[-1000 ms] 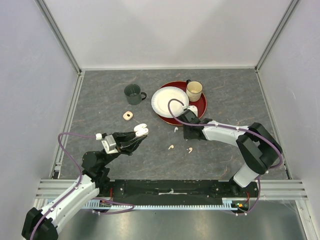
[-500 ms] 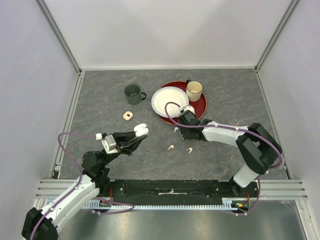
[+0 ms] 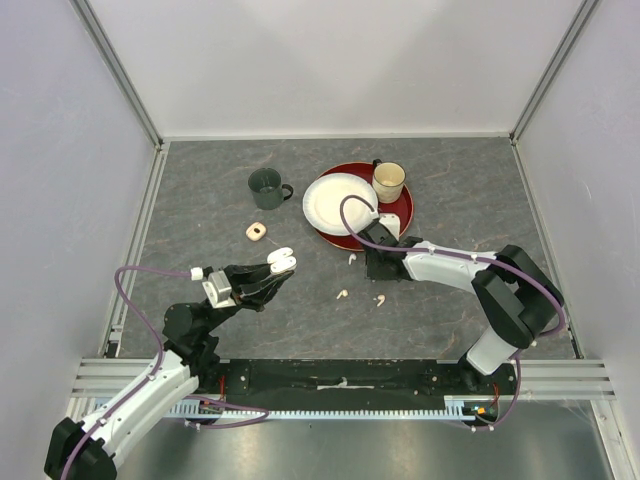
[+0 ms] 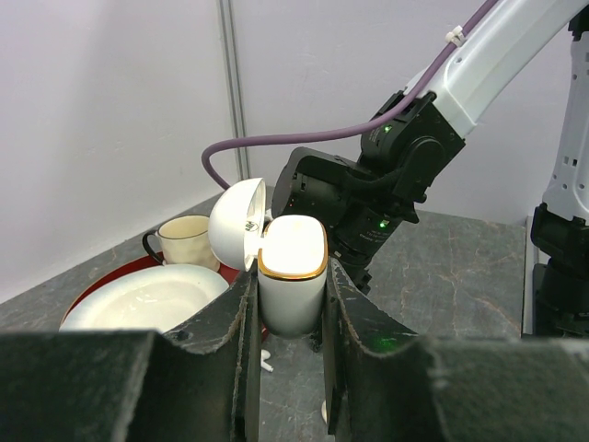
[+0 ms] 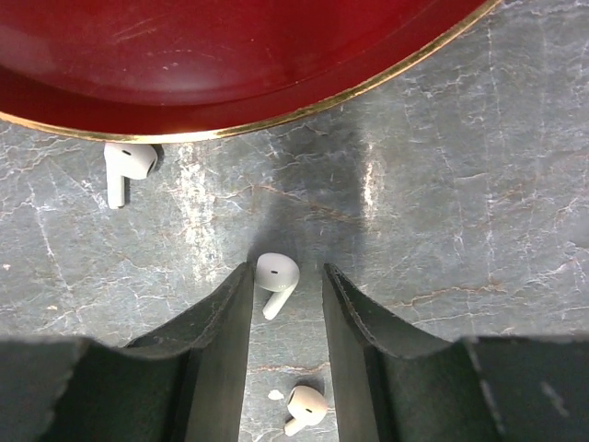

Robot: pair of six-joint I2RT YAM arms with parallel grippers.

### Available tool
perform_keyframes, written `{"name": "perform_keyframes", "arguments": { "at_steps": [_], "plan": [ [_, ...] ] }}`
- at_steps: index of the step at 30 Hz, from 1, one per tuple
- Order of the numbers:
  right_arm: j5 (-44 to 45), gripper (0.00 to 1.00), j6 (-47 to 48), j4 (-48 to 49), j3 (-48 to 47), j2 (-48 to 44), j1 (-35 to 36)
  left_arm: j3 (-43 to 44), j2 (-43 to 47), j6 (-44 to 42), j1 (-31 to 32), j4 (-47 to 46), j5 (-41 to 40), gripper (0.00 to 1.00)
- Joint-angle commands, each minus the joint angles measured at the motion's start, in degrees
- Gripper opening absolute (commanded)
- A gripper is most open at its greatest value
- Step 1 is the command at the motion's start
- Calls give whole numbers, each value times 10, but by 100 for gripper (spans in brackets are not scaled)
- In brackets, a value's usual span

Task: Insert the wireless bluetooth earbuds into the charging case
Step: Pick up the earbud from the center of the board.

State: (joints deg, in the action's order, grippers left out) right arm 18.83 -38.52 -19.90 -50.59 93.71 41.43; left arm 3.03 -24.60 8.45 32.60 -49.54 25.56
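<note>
Top external view: the left gripper (image 3: 278, 266) is held raised above the table (image 3: 200, 200) at the near left, clenched on the charging case (image 3: 282, 259). The case is judged to be kept aloft and turned toward the middle so that it can be loaded by the other arm. The left arm is folded up from its base and angled forward and rightward. The right arm is stretched low toward the left, and the right gripper (image 3: 373, 268) is pointed down just beside the near rim of the red tray (image 3: 402, 205). 3 earbuds (image 3: 380, 299) are seen lying loose on the table near it. Left wrist view: the case is shown upright between both fingers, its lid (image 4: 236, 224) swung open to the side so that the mouth is left free; whether anything sits inside cannot be told. Right wrist view: the jaws are shown released, parted on either side of a white earbud (image 5: 276, 278) that lies on the table between them, which is judged a line-up for a pinch. A 2nd earbud (image 5: 124, 166) is seen just beside the tray rim, and a 3rd earbud (image 5: 304, 405) nearer the camera.
</note>
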Motion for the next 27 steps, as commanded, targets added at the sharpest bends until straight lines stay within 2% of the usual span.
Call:
{"name": "perform_keyframes", "arguments": {
  "at_steps": [1,9,19,27],
  "plan": [
    [31,44,-52,-28,-17,13,2,-29,6,-16,1,-11,-12,2],
    [22,45,-79,-28,-29,31,2,-29,6,-14,1,-10,-15,2],
    [13,33,-80,-28,-23,31,2,-29,6,-17,1,-9,-15,2],
    [7,32,-71,-28,-23,28,3,-29,3,-18,1,-9,-13,2]
  ]
}}
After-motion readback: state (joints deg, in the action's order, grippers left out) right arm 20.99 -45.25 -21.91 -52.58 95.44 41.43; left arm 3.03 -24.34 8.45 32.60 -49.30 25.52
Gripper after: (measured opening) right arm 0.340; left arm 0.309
